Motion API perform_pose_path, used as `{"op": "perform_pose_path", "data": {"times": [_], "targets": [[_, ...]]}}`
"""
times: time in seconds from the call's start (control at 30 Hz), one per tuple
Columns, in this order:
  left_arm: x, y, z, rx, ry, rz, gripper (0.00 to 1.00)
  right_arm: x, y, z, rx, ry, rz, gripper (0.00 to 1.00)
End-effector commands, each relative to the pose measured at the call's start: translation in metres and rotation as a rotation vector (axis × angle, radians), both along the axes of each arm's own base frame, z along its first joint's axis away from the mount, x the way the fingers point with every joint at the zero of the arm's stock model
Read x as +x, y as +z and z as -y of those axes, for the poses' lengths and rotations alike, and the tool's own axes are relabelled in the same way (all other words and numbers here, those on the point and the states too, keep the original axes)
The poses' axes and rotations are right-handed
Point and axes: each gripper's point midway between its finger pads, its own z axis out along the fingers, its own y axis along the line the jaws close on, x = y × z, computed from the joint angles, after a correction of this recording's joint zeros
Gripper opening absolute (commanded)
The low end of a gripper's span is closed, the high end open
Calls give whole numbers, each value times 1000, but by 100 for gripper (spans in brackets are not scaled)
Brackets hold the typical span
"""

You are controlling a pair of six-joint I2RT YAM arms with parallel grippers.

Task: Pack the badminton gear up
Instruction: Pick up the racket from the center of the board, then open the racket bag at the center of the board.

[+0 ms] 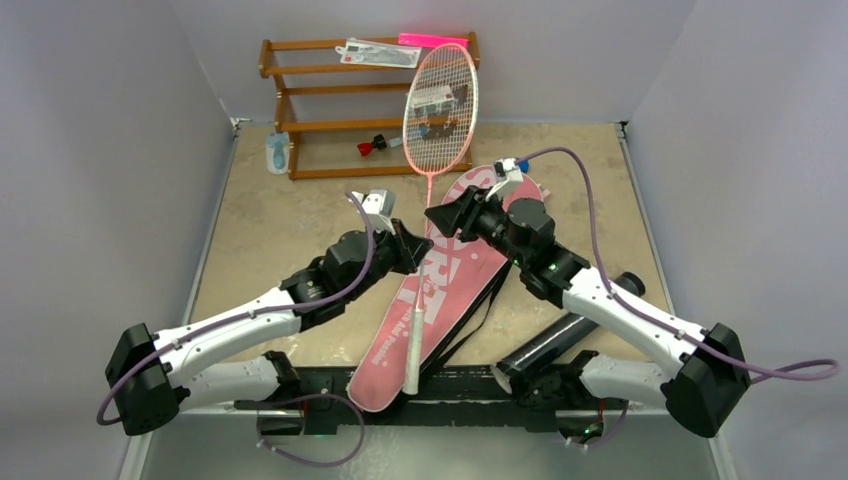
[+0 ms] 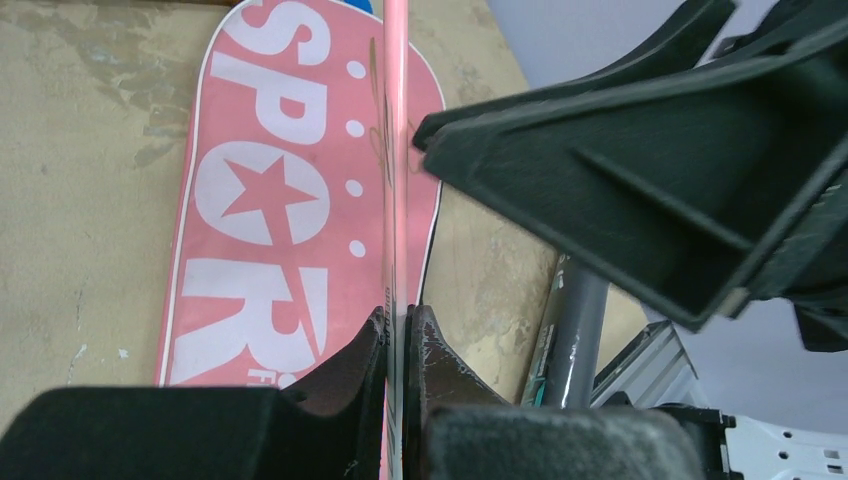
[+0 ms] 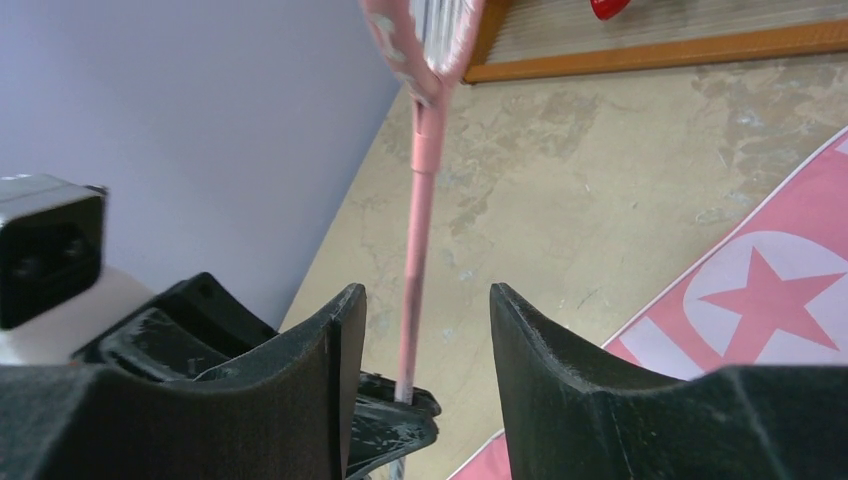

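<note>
The left gripper (image 2: 397, 325) is pinching the thin pink shaft of the racket (image 2: 396, 150), fingers closed tight on it. Just beyond those fingers, the right gripper (image 3: 425, 300) is straddling the same shaft, with its fingers parted and a gap showing on each side. Below both sets of fingers, the pink bag (image 1: 450, 270) is lying flat on the mottled tan table (image 1: 270, 220). Plain grey walls (image 1: 100, 120) are closing in the table on three sides. Beyond the fingertips, a wooden rack (image 1: 330, 125) is standing at the far wall, behind the racket's head. A black tube (image 1: 560, 340) is lying to the right of the right fingers.
</note>
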Motion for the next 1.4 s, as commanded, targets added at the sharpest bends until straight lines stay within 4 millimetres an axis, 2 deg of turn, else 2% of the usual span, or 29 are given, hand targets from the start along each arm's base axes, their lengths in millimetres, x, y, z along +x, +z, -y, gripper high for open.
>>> {"op": "perform_pose_path", "data": {"times": [0.0,0.17,0.23,0.3,0.4,0.47,0.5,0.57,0.67,0.7,0.8,0.83,0.9,1.03,1.13,1.2,1.37], "targets": [[5,51,8,-96,2,111,0,2,-1,-7,19,12,0,51],[0,55,17,-102,-52,116,0,2,-3,-11,14,28,-3,47],[-2,55,21,-98,-72,118,0,0,-3,-13,14,43,-5,42],[-3,54,24,-90,-88,121,0,0,-3,-14,17,47,-8,31],[-5,50,30,-70,-118,125,0,0,-5,-11,14,31,-14,26],[-6,46,33,-46,-142,122,0,1,-8,-8,9,16,-25,1],[-7,45,35,-37,-154,124,0,1,-11,-6,6,2,-39,0],[-8,41,36,-18,-171,134,12,1,-19,-2,5,-20,-71,0],[-8,36,33,17,-168,130,44,-2,-36,6,-24,-44,-130,0],[-7,34,29,30,-154,125,50,-1,-38,11,-47,-66,-131,0],[-6,33,17,70,-112,111,93,6,-38,34,-88,-129,-143,0],[-5,33,13,86,-96,99,99,9,-38,44,-100,-146,-153,0],[-9,29,5,143,-97,78,100,15,-34,65,-115,-166,-171,0],[-26,24,4,243,-184,88,100,15,-32,109,-182,-233,-197,0],[-29,6,7,334,-208,54,97,10,-29,140,-252,-286,-213,0],[-32,-14,6,426,-234,1,96,3,-26,159,-299,-317,-230,0],[-28,-46,15,540,-223,-32,95,-16,8,185,-355,-375,-164,0]]}}
